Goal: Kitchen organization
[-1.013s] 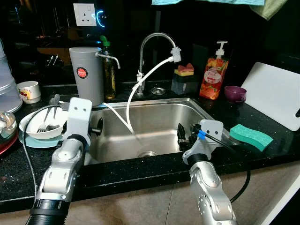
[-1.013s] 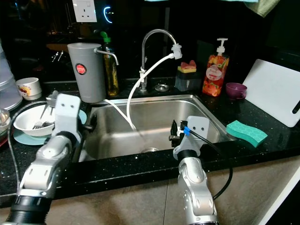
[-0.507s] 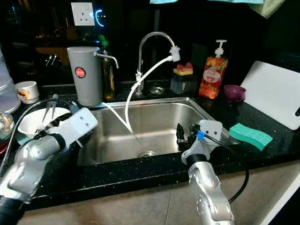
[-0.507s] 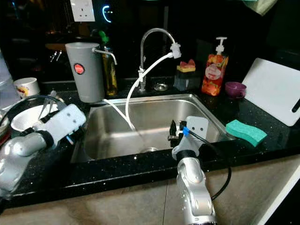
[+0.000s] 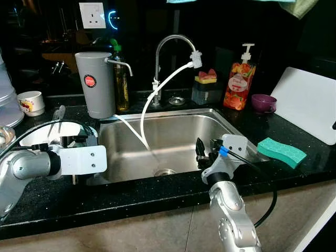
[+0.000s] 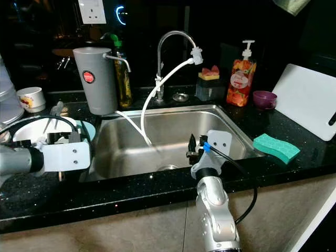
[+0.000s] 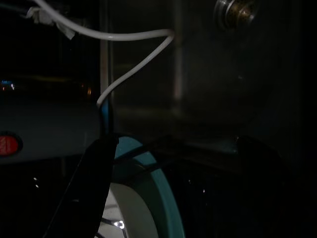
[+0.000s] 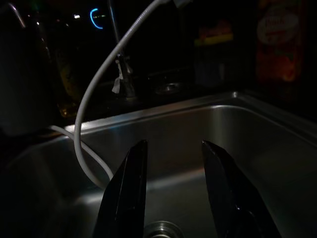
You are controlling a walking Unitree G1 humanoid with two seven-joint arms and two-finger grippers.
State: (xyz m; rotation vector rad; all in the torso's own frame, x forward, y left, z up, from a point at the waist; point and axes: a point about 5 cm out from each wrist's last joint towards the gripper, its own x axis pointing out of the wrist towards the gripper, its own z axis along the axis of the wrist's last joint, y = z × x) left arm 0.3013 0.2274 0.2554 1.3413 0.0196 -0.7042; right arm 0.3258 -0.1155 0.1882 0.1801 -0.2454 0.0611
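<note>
- Left eye view: left gripper (image 5: pixel 73 140) hangs over the white bowl (image 5: pixel 39 137) left of the sink (image 5: pixel 173 142), likely lining up a grab; left wrist view shows fingers apart, nothing between.
- Bowl sits on a teal plate (image 6: pixel 90 129), cutlery (image 5: pixel 56 116) inside – looks used.
- Right gripper (image 8: pixel 174 193) hovers over the basin, fingers apart, empty; probably staged to receive.
- Green sponge (image 5: pixel 281 152) is on the right counter.

A home kitchen: steel sink (image 5: pixel 173 139) with faucet (image 5: pixel 170 52), black countertop (image 5: pixel 157 191), soap dispenser (image 5: pixel 239 79), sponge (image 5: pixel 281 152).
</note>
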